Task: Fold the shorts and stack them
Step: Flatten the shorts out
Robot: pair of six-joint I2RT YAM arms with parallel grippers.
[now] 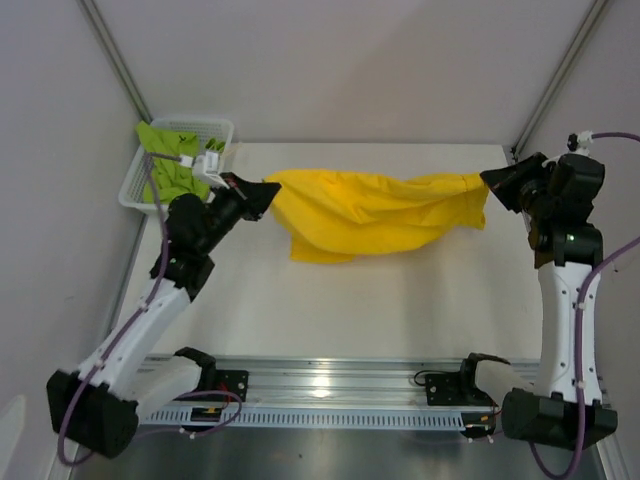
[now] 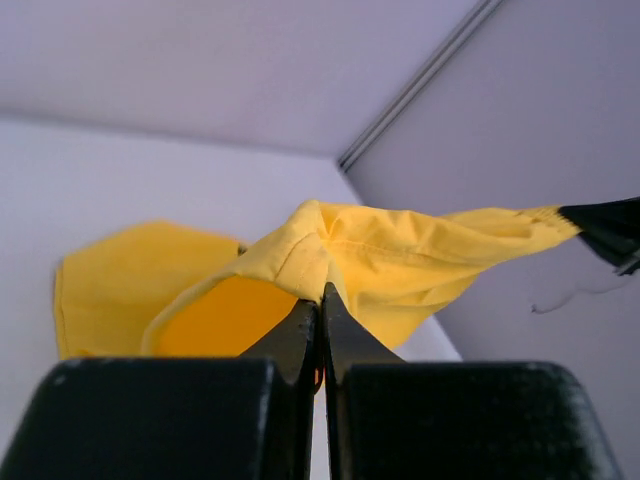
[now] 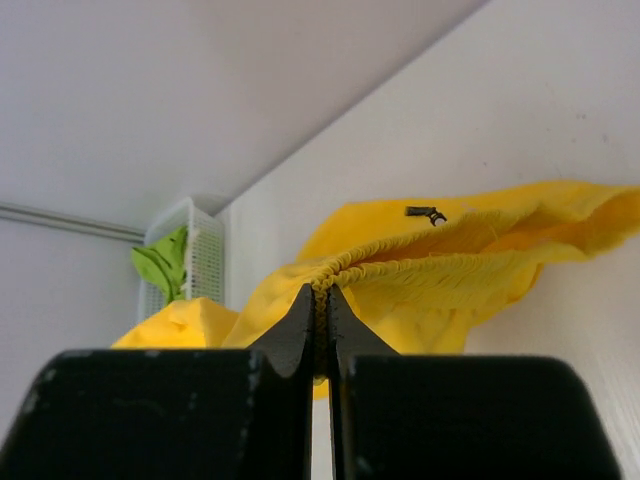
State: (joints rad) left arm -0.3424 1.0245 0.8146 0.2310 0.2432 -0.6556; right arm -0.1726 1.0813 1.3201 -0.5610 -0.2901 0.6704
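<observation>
You're at the spreading step: your left claw [image 1: 268, 190] and right claw [image 1: 487, 181] each pinch an end of the yellow shorts [image 1: 380, 215], stretched over the surface [image 1: 400, 310]; next, lay them flat for folding

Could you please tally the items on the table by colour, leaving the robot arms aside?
Yellow shorts: 1
Lime green shorts: 1
White mesh basket: 1
Total: 3
</observation>
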